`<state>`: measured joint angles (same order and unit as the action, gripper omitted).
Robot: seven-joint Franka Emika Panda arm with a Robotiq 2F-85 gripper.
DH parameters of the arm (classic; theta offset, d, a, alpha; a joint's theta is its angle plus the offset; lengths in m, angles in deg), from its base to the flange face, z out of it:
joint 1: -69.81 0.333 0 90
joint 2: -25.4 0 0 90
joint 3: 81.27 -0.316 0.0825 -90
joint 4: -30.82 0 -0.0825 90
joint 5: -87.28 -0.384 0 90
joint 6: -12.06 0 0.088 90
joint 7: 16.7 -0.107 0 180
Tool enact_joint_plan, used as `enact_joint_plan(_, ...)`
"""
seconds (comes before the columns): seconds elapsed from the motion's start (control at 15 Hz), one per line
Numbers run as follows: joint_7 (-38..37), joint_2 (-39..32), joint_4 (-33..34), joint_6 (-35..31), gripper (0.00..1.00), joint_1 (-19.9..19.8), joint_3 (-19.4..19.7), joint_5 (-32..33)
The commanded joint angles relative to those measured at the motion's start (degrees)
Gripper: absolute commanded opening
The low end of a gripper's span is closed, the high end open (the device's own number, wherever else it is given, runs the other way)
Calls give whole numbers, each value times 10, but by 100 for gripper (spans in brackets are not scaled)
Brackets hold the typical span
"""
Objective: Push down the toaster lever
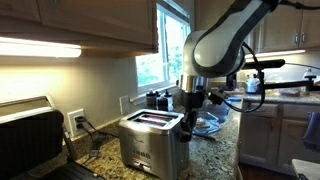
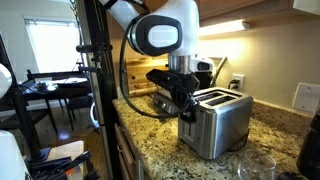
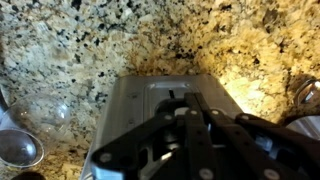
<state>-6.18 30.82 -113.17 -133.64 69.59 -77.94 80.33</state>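
On the speckled granite tabletop (image 1: 212,150), a dark ribbed appliance (image 1: 30,128) sits at the far left in an exterior view, with a wall socket (image 1: 77,121) just beyond it. The toaster (image 1: 148,142) stands mid-counter, its two slots facing up. The pincer (image 1: 190,103) hangs by the toaster's right end, close against it. In the wrist view the steel body (image 3: 150,95) fills the middle, blurred. The pincer is closed, and the lever is hidden behind it.
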Motion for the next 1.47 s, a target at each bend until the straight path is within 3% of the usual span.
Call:
enact_joint_plan(0.0, 33, -16, -10, -24, 2, -2, 5, -31)
enact_joint_plan(0.73, 146, -124, -4, -116, 2, -17, -9, -148)
enact_joint_plan(0.93, 174, -130, 3, -115, 2, -22, -12, -175)
enact_joint_plan(1.13, 158, -87, -2, -93, 2, -20, -12, -151)
enact_joint_plan(1.4, 114, -13, -14, -46, 5, -17, -6, -57)
